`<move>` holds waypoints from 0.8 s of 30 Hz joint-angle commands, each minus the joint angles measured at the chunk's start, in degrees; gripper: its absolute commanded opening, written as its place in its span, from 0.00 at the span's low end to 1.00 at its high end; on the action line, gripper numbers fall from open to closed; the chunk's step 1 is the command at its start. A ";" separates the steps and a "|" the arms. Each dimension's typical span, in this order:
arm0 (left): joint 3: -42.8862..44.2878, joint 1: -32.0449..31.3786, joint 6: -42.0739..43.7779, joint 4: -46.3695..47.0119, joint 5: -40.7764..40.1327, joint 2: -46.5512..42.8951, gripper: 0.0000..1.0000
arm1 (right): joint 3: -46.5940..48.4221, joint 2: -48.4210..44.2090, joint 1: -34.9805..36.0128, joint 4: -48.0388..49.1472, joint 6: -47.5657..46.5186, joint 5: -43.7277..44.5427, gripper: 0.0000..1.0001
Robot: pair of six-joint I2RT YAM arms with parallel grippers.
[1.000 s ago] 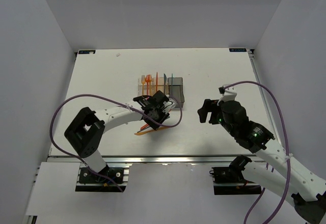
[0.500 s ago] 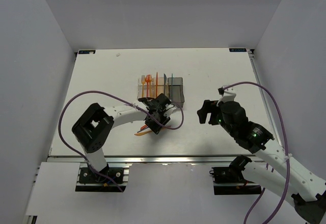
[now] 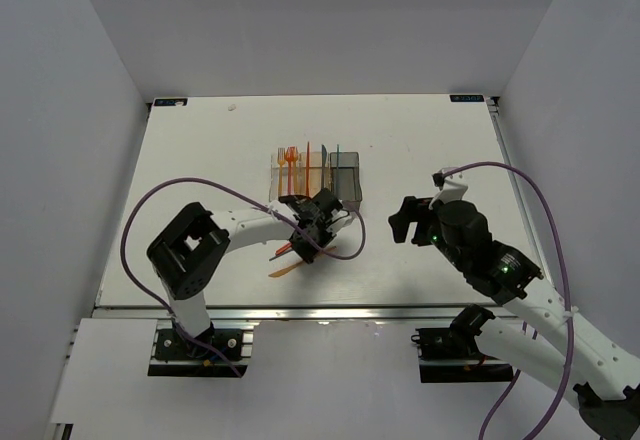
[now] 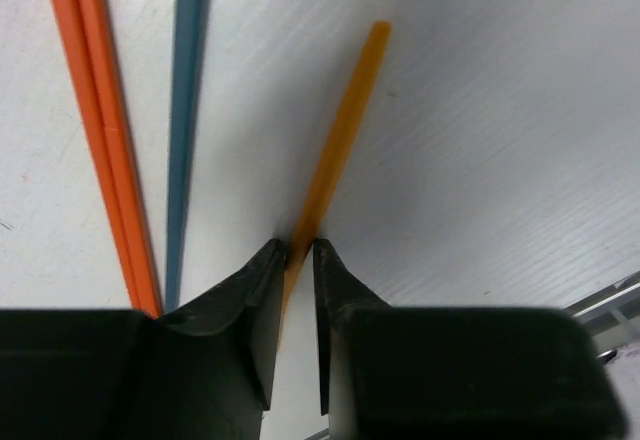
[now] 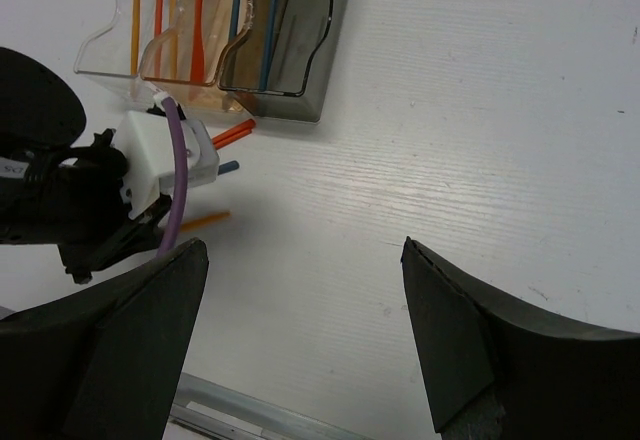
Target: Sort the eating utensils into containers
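Orange utensil [image 4: 338,140] is pinched between your left gripper [image 4: 296,260] jaws, which only the left wrist view shows; from above the grip is hidden. Your right gripper [image 5: 305,335] stands wide apart and empty, the containers [image 5: 328,55] ahead of its fingers

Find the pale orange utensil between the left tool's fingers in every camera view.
Top external: pale orange utensil lies on the table, just below the left arm's wrist.
Left wrist: centre, rising from the left tool.
Right wrist: short stub, left of centre.
Shared landmark: the left tool, closed around it.
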 commanded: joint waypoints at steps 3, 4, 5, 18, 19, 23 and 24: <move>-3.73 -5.14 -3.35 2.51 -2.38 -0.85 0.19 | 0.43 -1.87 -0.22 0.99 -0.41 1.48 0.83; -4.44 -5.94 -3.88 3.04 -2.29 -1.03 0.17 | 0.69 -2.22 -0.22 0.90 -0.41 1.75 0.83; -5.75 -7.51 -4.93 4.26 -2.29 -1.20 0.06 | 0.78 -2.66 -0.22 0.82 -0.32 2.36 0.83; -1.56 -9.72 -7.75 7.26 -5.55 -8.67 0.00 | 3.51 -3.98 -0.22 -1.56 0.38 5.79 0.83; -1.02 -9.72 -7.67 7.52 -5.63 -10.07 0.00 | 3.51 -3.89 -0.22 -1.73 0.47 5.97 0.83; 1.53 -9.55 -7.49 7.52 -7.03 -12.54 0.00 | 4.12 -3.81 -0.22 -2.26 0.38 7.11 0.83; 1.62 -9.46 -7.40 7.87 -7.65 -13.85 0.00 | 4.21 -3.81 -0.22 -2.35 0.38 7.29 0.83</move>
